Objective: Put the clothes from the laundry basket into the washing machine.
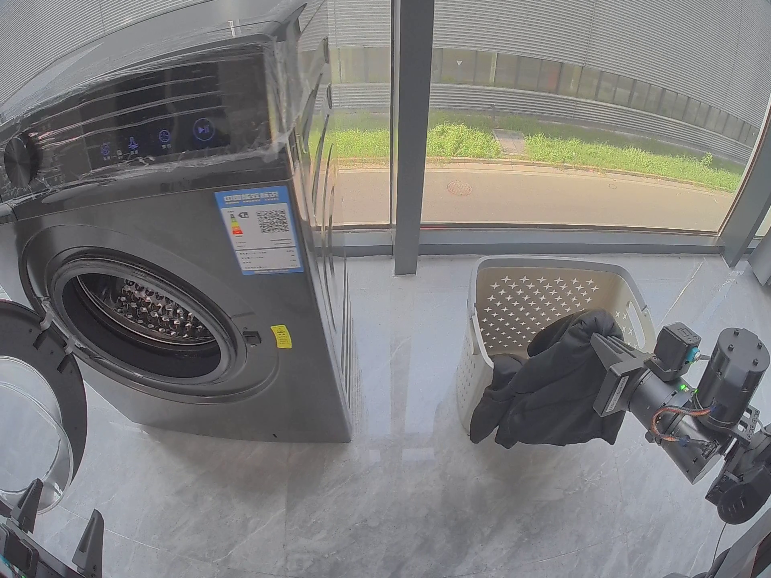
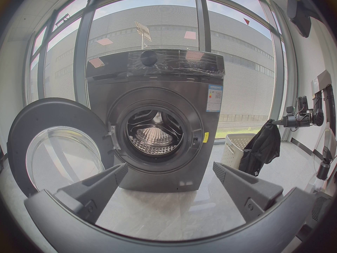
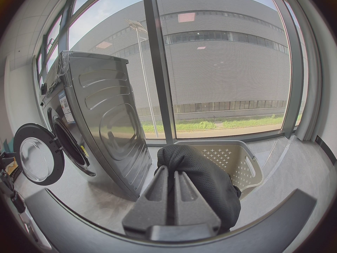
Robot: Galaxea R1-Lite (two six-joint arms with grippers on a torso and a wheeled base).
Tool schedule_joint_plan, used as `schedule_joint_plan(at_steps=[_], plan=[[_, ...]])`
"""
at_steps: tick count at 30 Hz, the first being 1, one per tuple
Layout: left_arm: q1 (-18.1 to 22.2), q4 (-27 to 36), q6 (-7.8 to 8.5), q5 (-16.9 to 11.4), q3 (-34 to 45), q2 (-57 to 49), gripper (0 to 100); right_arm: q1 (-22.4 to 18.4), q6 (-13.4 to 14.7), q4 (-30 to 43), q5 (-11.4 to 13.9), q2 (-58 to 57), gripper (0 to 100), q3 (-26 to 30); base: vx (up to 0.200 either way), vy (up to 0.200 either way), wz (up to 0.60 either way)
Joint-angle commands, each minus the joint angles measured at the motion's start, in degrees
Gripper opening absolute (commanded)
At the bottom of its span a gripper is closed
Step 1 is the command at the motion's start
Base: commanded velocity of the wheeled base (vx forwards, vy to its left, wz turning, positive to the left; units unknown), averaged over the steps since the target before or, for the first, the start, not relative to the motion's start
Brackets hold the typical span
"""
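Two grippers show. Nearest, the left gripper (image 1: 63, 507) sits low with its fingers spread wide and nothing in them, just beside the open round door (image 1: 40, 411).

A bit farther, the right gripper (image 1: 601, 351) is squeezed tight on a black piece of clothing (image 1: 554, 387). The cloth hangs down over the near rim of the laundry basket (image 1: 554, 269). I cannot tell if it touches the rim.

I think the step in hand is lifting the clothes out. Next they must go across the floor to the washing machine (image 1: 313, 363) and in through its round hole (image 1: 148, 319). The drum inside looks empty. The cloth is floppy, so it may catch on the hole's edge.

The floor (image 1: 401, 491) is smooth, shiny grey stone. The basket stands near its far edge, by the tall windows (image 1: 562, 82). Outside are a road, grass and a big grey building.
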Motion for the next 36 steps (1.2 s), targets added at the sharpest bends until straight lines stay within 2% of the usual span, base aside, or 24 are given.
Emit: schedule_joint_plan(at_steps=[1,10,19,31,36], plan=[[0.0,-0.1,-0.04,0.0,0.8,-1.0,100,0.1,0.0,-0.1,0.1,0.2,0,0.0,0.000,0.200,0.00],[0.0,-0.1,-0.04,0.1,0.8,-1.0,100,0.2,0.1,-0.1,0.2,0.2,0,0.1,0.000,0.200,0.00],[0.0,0.0,-0.04,0.0,0.8,-1.0,100,0.5,0.2,-0.1,0.3,0.2,0,0.4,0.000,0.000,0.00],[0.0,0.0,-0.21,0.1,0.8,-1.0,100,0.7,0.3,-0.2,0.3,0.3,0,0.7,-0.200,0.000,0.00],[0.0,0.0,-0.13,0.1,0.8,-1.0,100,0.6,0.3,-0.2,0.3,0.3,0,0.7,0.000,0.000,0.00]])
